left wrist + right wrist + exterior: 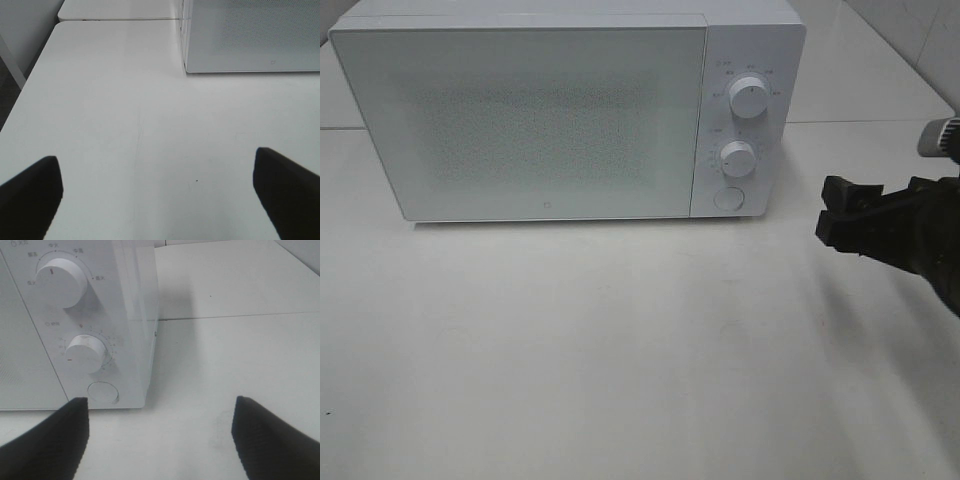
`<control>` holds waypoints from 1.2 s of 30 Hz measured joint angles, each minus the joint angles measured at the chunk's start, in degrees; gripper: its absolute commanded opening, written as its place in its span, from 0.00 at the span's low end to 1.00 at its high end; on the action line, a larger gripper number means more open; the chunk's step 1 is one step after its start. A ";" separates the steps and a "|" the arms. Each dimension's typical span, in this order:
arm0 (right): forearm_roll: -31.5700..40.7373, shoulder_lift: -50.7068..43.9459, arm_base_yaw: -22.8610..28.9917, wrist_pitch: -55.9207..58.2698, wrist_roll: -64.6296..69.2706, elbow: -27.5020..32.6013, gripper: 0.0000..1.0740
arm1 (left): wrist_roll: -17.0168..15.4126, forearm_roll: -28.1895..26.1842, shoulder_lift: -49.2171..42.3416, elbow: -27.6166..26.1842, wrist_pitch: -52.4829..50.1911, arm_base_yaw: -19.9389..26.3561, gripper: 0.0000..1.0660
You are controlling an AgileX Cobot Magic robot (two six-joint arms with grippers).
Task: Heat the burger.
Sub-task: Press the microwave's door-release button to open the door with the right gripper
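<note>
Right gripper (828, 212), jaws apart, beside the microwave (520, 120); left gripper (157, 192) likewise.
Off aim, it could hit the dial (86, 353), not the button (103, 392).

Microwave (568, 110) was smooth white plastic with a faint gloss, door (520, 125) was a flat pale panel finely speckled with dots, knobs (749, 98) were satin white, table (620, 350) was smooth matt white, left gripper (160, 195) and right gripper (830, 210) were matt black, the right faintly textured.
</note>
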 measured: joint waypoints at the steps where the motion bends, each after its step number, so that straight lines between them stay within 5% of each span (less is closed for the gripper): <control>1: 1.38 1.09 1.55 -1.43 -0.29 0.00 0.71 | 0.00 0.00 0.00 0.00 0.00 0.00 0.92; 7: 10.14 7.56 11.34 -7.68 -0.52 0.00 0.71 | 0.00 0.00 0.00 0.00 -0.06 0.00 0.92; 18: 17.70 14.04 20.05 -8.71 -2.98 -3.61 0.71 | 0.00 0.00 0.00 0.00 -0.06 0.00 0.92; 28: 18.11 14.55 20.91 -8.71 -3.09 -4.81 0.70 | 0.00 0.00 0.00 0.00 -0.06 0.00 0.92; 36: 18.16 14.55 20.91 -8.71 8.02 -4.81 0.59 | 0.00 0.00 0.00 0.00 -0.06 0.00 0.92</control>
